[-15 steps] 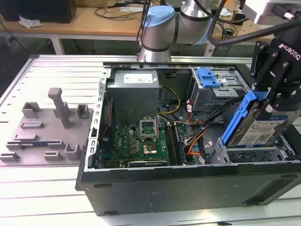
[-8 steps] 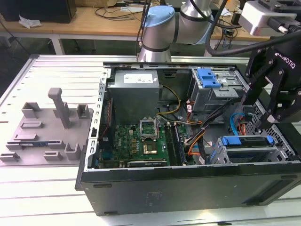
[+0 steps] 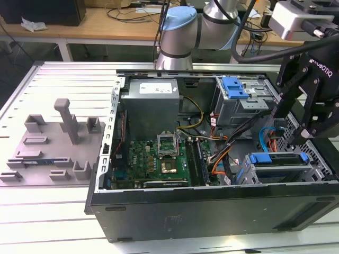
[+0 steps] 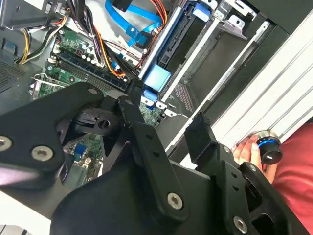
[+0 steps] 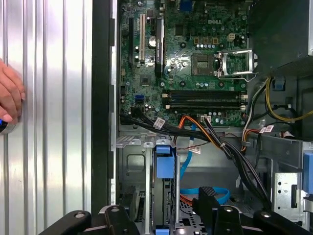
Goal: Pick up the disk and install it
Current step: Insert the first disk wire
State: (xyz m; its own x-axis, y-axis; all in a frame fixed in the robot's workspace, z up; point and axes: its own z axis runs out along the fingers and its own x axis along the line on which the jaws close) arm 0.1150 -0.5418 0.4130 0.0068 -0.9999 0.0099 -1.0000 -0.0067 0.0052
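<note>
PC case (image 3: 212,211) lies open on its side on the slotted aluminium table (image 3: 47,206), with its black side wall nearest in the exterior view.

In the first wrist view a person's hand (image 5: 10,95) rests on the table just outside that wall. In the second wrist view the hand is at a black knob with a blue ring (image 4: 268,147).

Just inside the wall, at the exterior view's right, the disk (image 3: 278,158) sits in the lower drive cage (image 3: 275,172) with its blue carrier bracket on top. In both wrist views its blue end tab shows between the cage rails (image 5: 165,161) (image 4: 157,78).

The gripper (image 3: 288,129) hangs just above the disk. Its fingers (image 4: 200,134) are spread wide and hold nothing. The disk's tab lies in line with the gap between them, and I see no contact.

Blue data cable (image 3: 263,138) and an orange-black bundle (image 3: 222,156) run beside the cage.

Next along, mid-case, is the motherboard (image 3: 153,159), with the CPU socket (image 3: 169,143) open and its frame raised.

Behind it is the power supply (image 3: 151,100). At the exterior view's right of that is the upper drive cage (image 3: 243,106), with the blue latch piece (image 3: 234,87) on top.

A grey fixture (image 3: 58,143) with posts and slots sits on the table at the exterior view's left, apart from the case.

Farthest back are the arm's base joints (image 3: 180,37) and a wooden desk (image 3: 106,21).
</note>
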